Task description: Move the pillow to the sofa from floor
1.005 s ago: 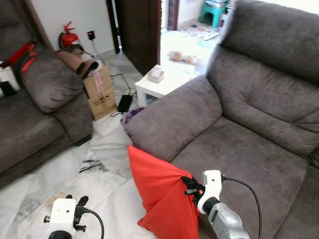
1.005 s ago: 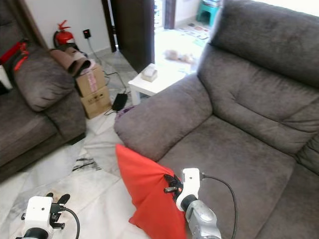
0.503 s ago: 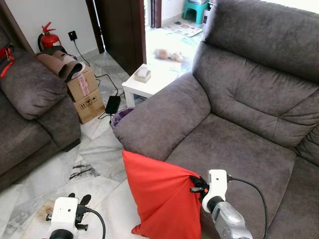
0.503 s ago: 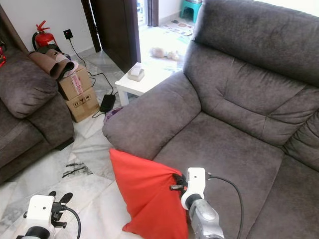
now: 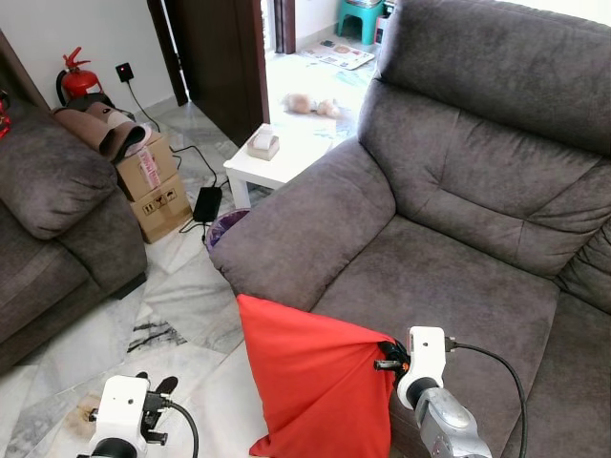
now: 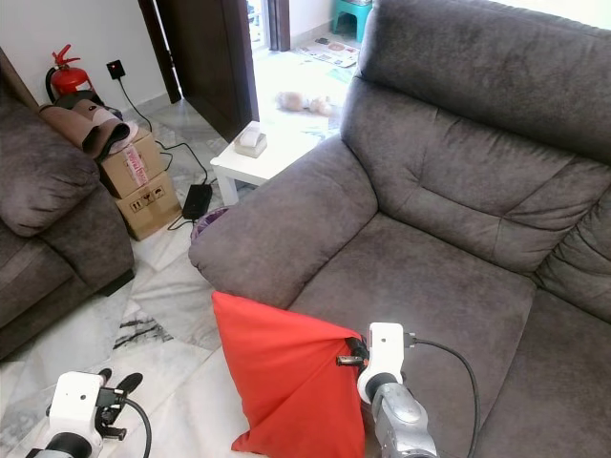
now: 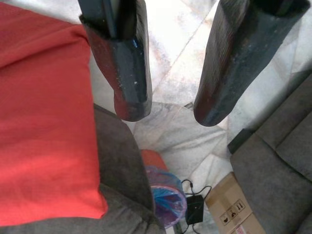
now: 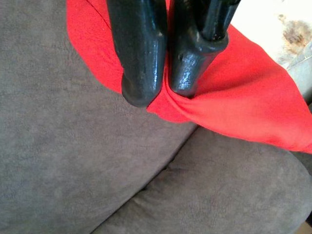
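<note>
Pinching one corner of the red pillow, the right gripper holds it with fingers clamped tight on a fold of fabric. The pillow hangs against the front edge of the grey sofa, its lower corner near the marble floor. The left gripper hovers low with fingers spread and empty. The thin corner grip may slip, or the pillow may snag on the seat edge when lifted.

Right tool pinched tight on red fabric, arm reaching forward; left tool low, fingers apart.
</note>
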`<state>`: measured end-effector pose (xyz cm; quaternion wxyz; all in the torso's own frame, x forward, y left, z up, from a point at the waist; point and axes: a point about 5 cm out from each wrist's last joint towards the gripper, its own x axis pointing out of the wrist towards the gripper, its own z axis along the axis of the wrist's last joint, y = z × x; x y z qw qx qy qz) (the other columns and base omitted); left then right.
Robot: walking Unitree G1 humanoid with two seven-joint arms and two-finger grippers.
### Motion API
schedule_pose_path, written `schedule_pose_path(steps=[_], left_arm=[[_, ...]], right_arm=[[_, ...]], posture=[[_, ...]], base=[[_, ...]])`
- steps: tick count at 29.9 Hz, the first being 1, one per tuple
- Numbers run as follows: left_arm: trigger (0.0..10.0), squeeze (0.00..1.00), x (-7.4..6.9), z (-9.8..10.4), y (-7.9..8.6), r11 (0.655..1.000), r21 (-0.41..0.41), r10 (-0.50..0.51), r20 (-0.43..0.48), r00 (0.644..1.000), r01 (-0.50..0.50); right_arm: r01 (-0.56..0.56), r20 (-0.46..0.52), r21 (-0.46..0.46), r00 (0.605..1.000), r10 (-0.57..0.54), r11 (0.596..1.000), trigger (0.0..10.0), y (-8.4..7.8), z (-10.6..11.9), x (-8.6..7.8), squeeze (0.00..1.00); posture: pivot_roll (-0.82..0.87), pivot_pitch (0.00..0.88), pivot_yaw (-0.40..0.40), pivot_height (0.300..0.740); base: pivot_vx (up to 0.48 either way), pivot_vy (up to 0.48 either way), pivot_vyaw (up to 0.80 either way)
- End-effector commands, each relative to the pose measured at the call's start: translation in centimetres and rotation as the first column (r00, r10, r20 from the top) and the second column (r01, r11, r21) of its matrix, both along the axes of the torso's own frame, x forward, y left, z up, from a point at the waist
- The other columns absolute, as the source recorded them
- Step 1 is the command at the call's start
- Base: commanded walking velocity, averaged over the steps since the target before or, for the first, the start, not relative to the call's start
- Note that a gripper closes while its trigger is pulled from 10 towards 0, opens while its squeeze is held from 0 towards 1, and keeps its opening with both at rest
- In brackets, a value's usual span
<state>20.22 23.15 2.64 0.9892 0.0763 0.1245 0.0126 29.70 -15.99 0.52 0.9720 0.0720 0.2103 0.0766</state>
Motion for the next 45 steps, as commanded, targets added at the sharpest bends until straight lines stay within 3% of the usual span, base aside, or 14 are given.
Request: schedule_pose_path(steps=[1,25,30,35,36,38,40,41,43,45], left_arm=[[10.0,0.00,-0.4,-0.3,-0.1,1.000,-0.009,-0.002,-0.026,1.000,0.001],[10.0,0.00,-0.5,-0.1,-0.1,1.000,0.007,-0.024,-0.021,0.999,0.024],[10.0,0.00,-0.5,-0.4,-0.6,0.983,-0.009,-0.184,-0.125,0.975,0.184],[10.0,0.00,-0.4,-0.2,-0.3,0.969,0.029,-0.237,-0.154,0.959,0.244],[10.0,0.00,-0.1,0.2,-0.1,0.953,0.062,-0.283,-0.168,0.944,0.297],[10.0,0.00,-0.1,0.2,-0.1,0.953,0.062,-0.283,-0.168,0.944,0.297],[10.0,0.00,0.9,1.4,0.6,0.878,0.130,-0.426,-0.230,0.875,0.461],[10.0,0.00,0.9,1.4,0.6,0.878,0.130,-0.426,-0.230,0.875,0.461],[10.0,0.00,1.4,1.9,0.8,0.829,0.157,-0.489,-0.262,0.832,0.537],[10.0,0.00,1.5,2.1,0.7,0.812,0.166,-0.508,-0.273,0.817,0.560]], right_arm=[[0.036,0.084,0.002,0.996,-0.036,0.999,10.0,-0.6,1.7,1.4,0.00],[0.079,0.078,-0.015,0.994,-0.077,0.997,10.0,-1.3,1.6,1.2,0.00],[-0.075,0.091,0.004,0.993,0.074,0.997,10.0,0.2,1.6,1.1,0.00],[-0.136,0.089,-0.020,0.987,0.137,0.991,10.0,0.7,1.6,1.0,0.00],[-0.179,0.084,-0.032,0.980,0.181,0.983,10.0,0.9,1.5,0.9,0.00],[-0.179,0.084,-0.032,0.980,0.181,0.983,10.0,0.9,1.5,0.9,0.00],[-0.347,0.061,-0.044,0.935,0.349,0.937,10.0,1.7,1.4,0.6,0.00],[-0.347,0.061,-0.044,0.935,0.349,0.937,10.0,1.7,1.4,0.6,0.00],[-0.434,0.047,-0.046,0.899,0.436,0.900,10.0,2.0,1.4,0.3,0.00],[-0.460,0.042,-0.049,0.886,0.462,0.887,10.0,2.1,1.3,0.2,0.00]], posture=[[0.19,0.111,0.021,0.740],[0.19,0.112,0.024,0.740],[0.19,0.110,0.026,0.740],[0.19,0.108,0.026,0.740],[0.19,0.107,0.027,0.740],[0.19,0.107,0.027,0.740],[0.18,0.104,0.026,0.740],[0.18,0.104,0.026,0.740],[0.18,0.105,0.025,0.740],[0.18,0.105,0.025,0.740]], base=[[0.000,0.480,-0.79],[0.000,0.020,-0.79],[0.000,0.000,-0.31],[0.000,0.000,0.00],[0.000,0.000,0.00],[0.000,0.000,0.00],[0.000,0.000,0.00],[0.000,0.000,0.00],[0.000,0.000,0.00],[0.000,0.000,0.00]])
